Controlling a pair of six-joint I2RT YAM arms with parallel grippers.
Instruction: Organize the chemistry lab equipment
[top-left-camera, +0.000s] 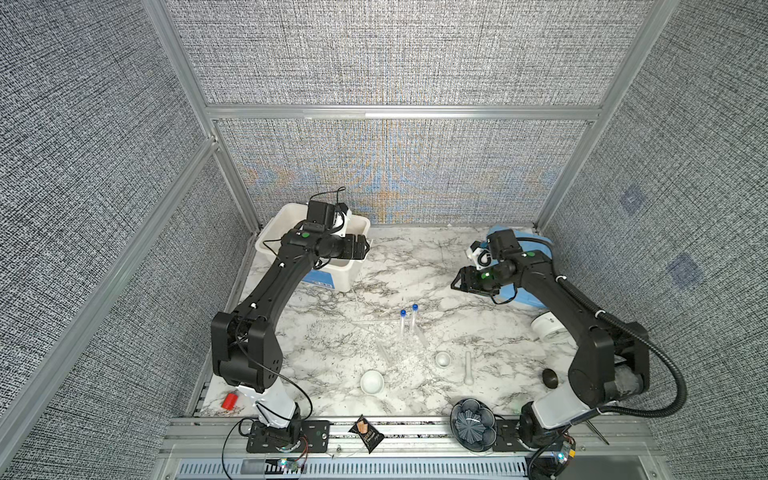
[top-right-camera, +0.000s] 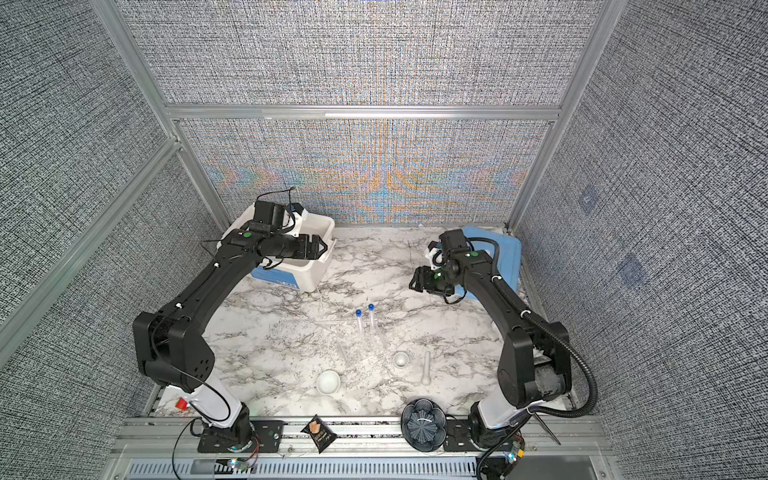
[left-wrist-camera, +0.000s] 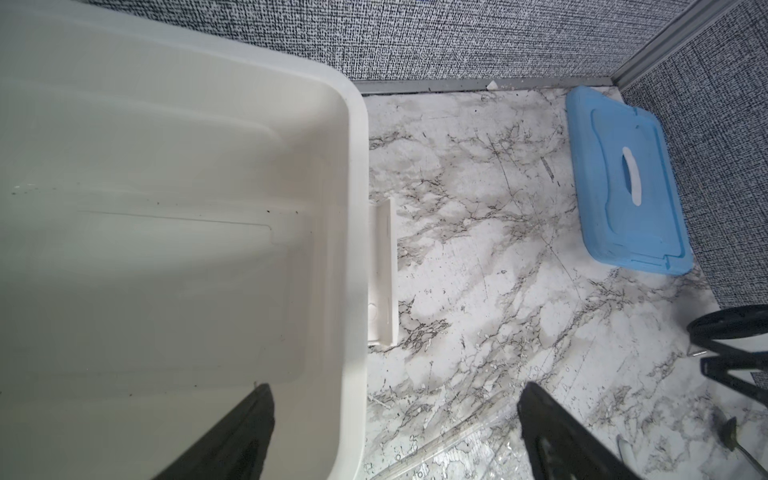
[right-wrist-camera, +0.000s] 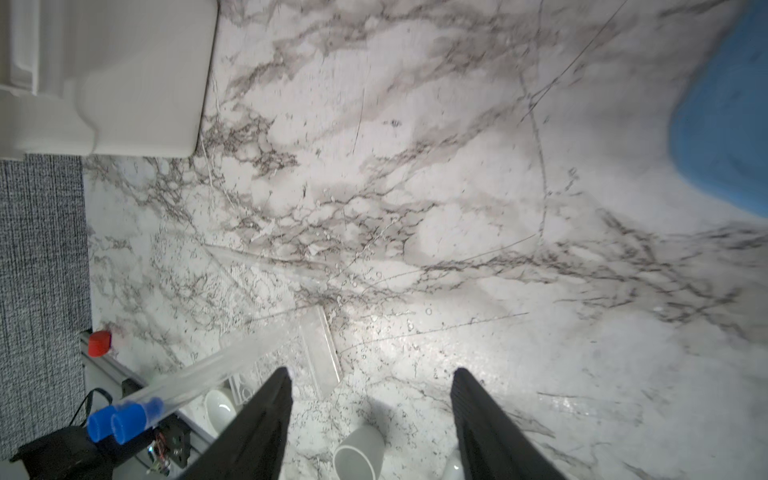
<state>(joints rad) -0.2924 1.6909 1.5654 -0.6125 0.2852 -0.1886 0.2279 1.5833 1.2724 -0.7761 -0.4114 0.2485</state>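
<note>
Nearest the lens, the black snack packet (top-left-camera: 368, 434) and dark blue bowl (top-left-camera: 473, 424) sit on the front rail (top-left-camera: 415, 428); neither is mine to sort. Just beyond them on the desk (top-left-camera: 415, 266) lies the equipment. The larger white dish (top-left-camera: 371, 381) is near the front edge. The smaller dish (top-left-camera: 443, 358) has the pestle (top-left-camera: 468, 368) lying beside it, apart. Behind those, the two blue-capped tubes (top-left-camera: 402, 326) stand side by side in the clear rack (right-wrist-camera: 320, 353).

My left fingers (left-wrist-camera: 397, 388) are spread wide and empty, one over the white bin (left-wrist-camera: 357, 166), one outside its rim. My right fingers (right-wrist-camera: 372, 370) are apart too, holding nothing, hovering by the blue lid (left-wrist-camera: 627, 183).

I judge I'm between picks: what I see of the bin is bare, so every piece is yet to be gathered. The next move calls for lowering onto one piece, probably a dish or the pestle, and closing squarely.

Room is generous across the middle of the desk. The tight spots are the bin's raised rim, the back wall (top-left-camera: 395, 166) close behind it, and the rack's near-invisible edges.
</note>
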